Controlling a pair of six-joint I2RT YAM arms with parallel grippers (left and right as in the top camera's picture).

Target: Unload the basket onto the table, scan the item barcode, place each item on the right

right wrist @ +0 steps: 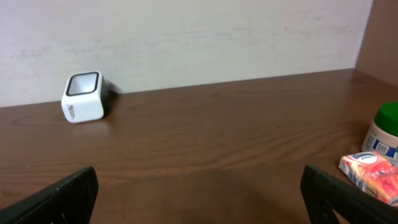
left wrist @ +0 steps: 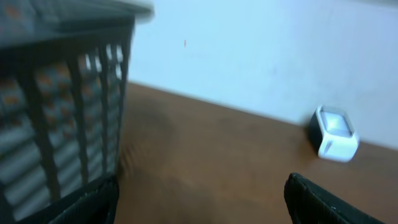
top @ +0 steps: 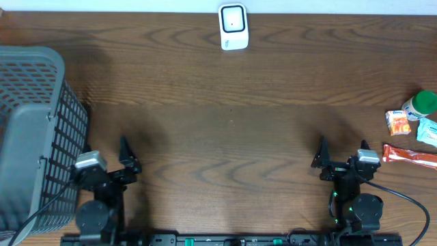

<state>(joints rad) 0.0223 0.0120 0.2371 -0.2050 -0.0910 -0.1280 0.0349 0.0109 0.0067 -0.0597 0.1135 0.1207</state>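
Left end effector (left wrist: pixel 199 202) and right end effector (top: pixel 341 152) both gape wide and empty at the bottom of the frame. The snack packs (top: pixel 398 123) sit far right, probably for the right arm's easy reach. Scanner (top: pixel 233 27) is top centre.

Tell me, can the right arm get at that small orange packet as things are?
Probably yes. The right gripper stands open and empty, and the packet lies near it, off to its right, with only bare table between them. The bottle crowds the packet from behind, so a grab might nudge it.
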